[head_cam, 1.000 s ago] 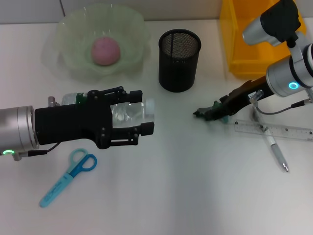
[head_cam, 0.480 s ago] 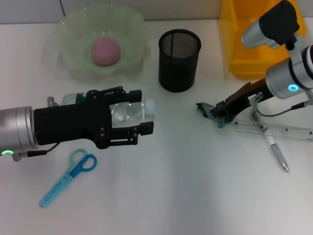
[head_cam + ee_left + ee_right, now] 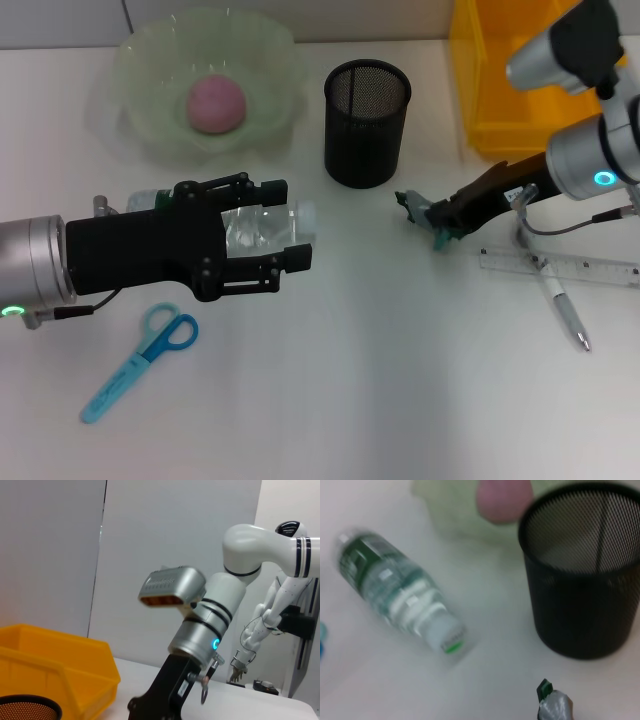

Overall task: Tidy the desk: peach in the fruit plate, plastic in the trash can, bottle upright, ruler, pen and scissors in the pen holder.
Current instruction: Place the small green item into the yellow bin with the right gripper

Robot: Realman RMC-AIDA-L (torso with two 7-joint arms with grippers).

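1. Landmark: black mesh pen holder standing upright at desk centre-back; everything below is placed relative to it.
2. Right gripper sits just right-front of the holder, lifted off the desk. Its jaws are pinched narrow on a scrap of crumpled plastic, greenish-grey, hanging at the tips. The wrist view shows the same scrap close below the holder's wall.
3. Yellow trash can is to the holder's right, behind the right arm. The plastic is apart from it, nearer the holder than the bin.
4. Left gripper is left-front of the holder, fingers spread wide, held well above the bottle. Bottle lies on its side, cap end pointing toward the holder; the fingers don't touch it.
5. Fruit plate, pale green, is left of the holder at the back, w/ the peach resting inside.
6. Scissors, blue handles, lie flat far left-front of the holder, in front of the left arm.
7. Ruler, clear, lies flat right-front of the holder, under the right arm; pen lies across it at an angle, tip pointing to the front edge.
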